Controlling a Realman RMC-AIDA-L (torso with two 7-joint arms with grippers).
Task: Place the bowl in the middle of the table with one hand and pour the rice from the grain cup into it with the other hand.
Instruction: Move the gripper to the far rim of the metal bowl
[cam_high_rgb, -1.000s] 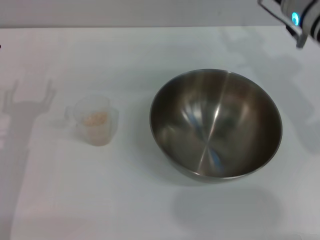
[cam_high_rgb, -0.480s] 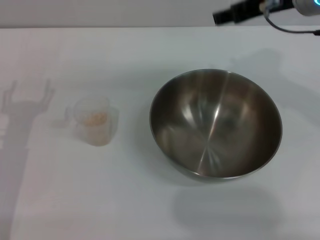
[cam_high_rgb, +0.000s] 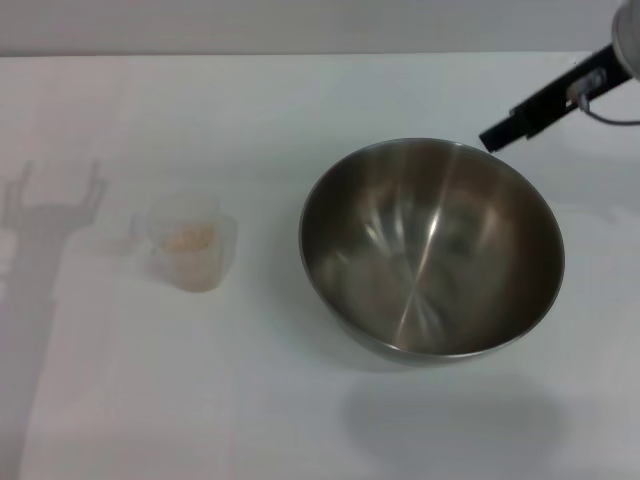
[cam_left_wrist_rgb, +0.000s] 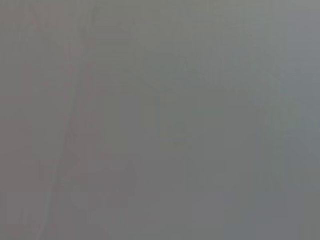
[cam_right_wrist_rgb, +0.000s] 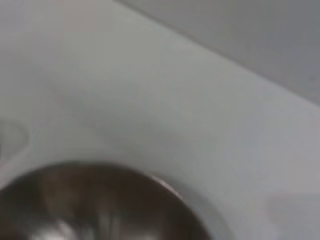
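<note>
The steel bowl (cam_high_rgb: 432, 250) stands upright on the white table (cam_high_rgb: 250, 110), right of the middle, with nothing in it. The grain cup (cam_high_rgb: 188, 243) stands to its left, apart from it, with a small heap of pale rice (cam_high_rgb: 189, 238) inside. My right gripper (cam_high_rgb: 497, 136) reaches in from the top right as a dark bar and hangs just past the bowl's far right rim, holding nothing. The right wrist view shows the bowl's rim (cam_right_wrist_rgb: 165, 186) close below. My left gripper is out of view; its wrist view shows only plain grey.
A shadow of the left arm (cam_high_rgb: 45, 215) lies on the table left of the cup. The table's far edge (cam_high_rgb: 300, 54) runs along the top of the head view.
My right gripper has come down and swung from above the table's far edge to just beyond the bowl's far right rim. The bowl and the cup have not moved.
</note>
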